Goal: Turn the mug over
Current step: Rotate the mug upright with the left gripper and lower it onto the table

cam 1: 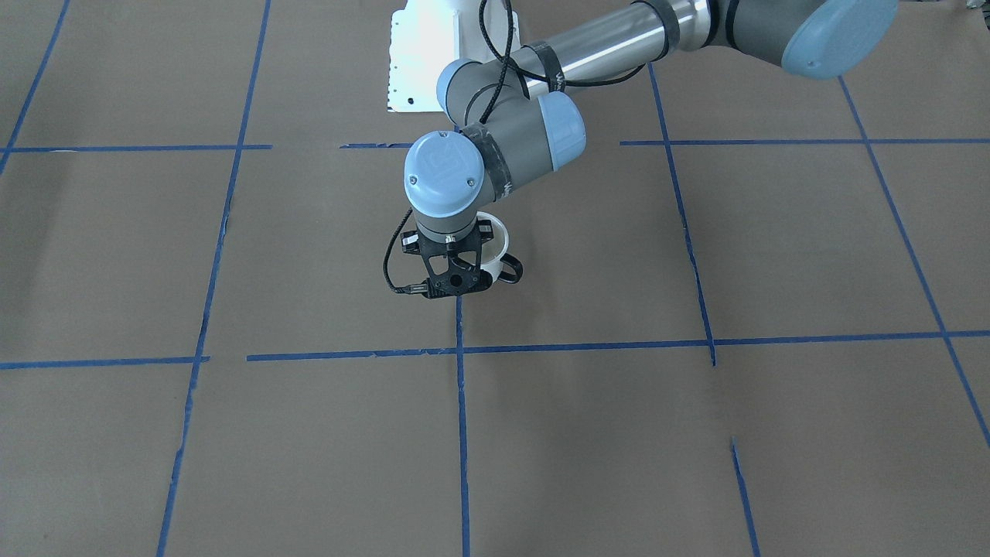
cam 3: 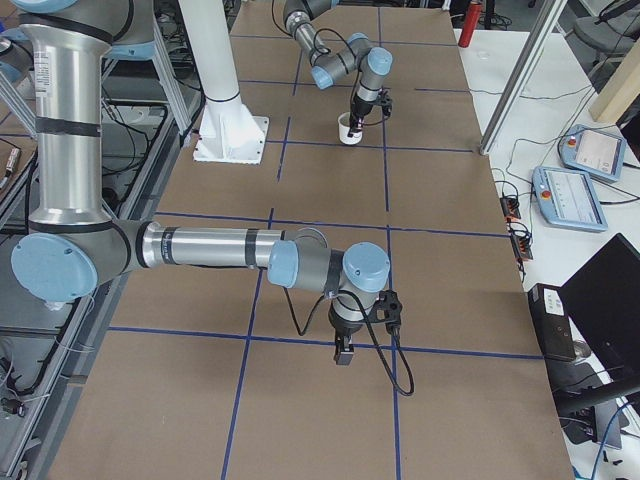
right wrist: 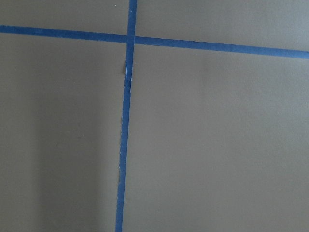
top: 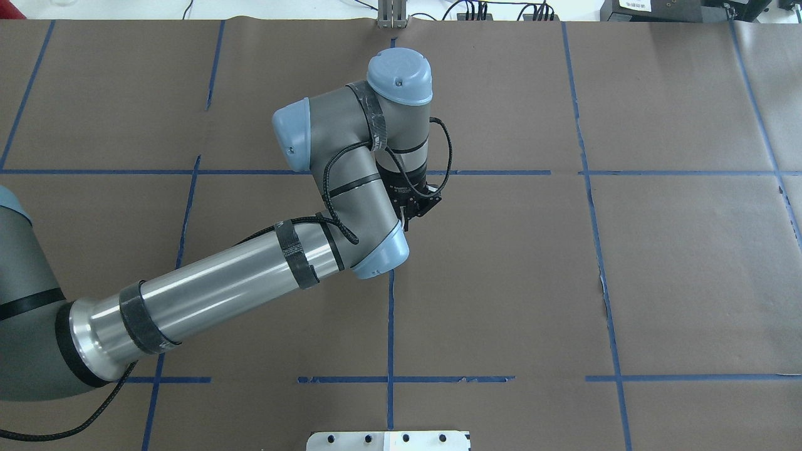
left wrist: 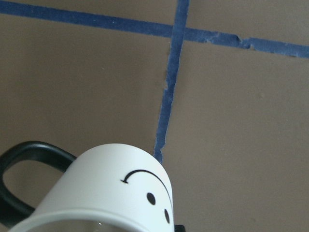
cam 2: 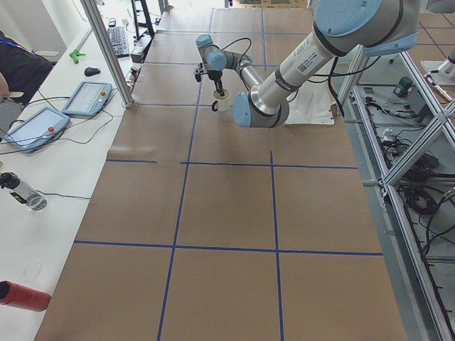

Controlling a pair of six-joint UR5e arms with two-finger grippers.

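Note:
The mug point(cam 1: 499, 241) is white with a black handle point(cam 1: 512, 270) and stands with its mouth up near the table's middle, close to a blue tape line. It also shows in the exterior left view point(cam 2: 223, 104) and the exterior right view point(cam 3: 347, 131). My left gripper point(cam 1: 466, 257) points down at its rim and looks shut on the mug's wall; the fingers themselves are hidden. The left wrist view shows the mug point(left wrist: 111, 193) close up, smiley face and handle visible. My right gripper point(cam 3: 342, 352) hangs just above bare paper; I cannot tell whether it is open or shut.
Brown paper with a blue tape grid point(cam 1: 462, 348) covers the table. The white base plate point(cam 1: 421, 54) lies behind the mug. Teach pendants point(cam 2: 85, 98) and a red bottle point(cam 2: 21, 295) lie on the side table beyond the paper.

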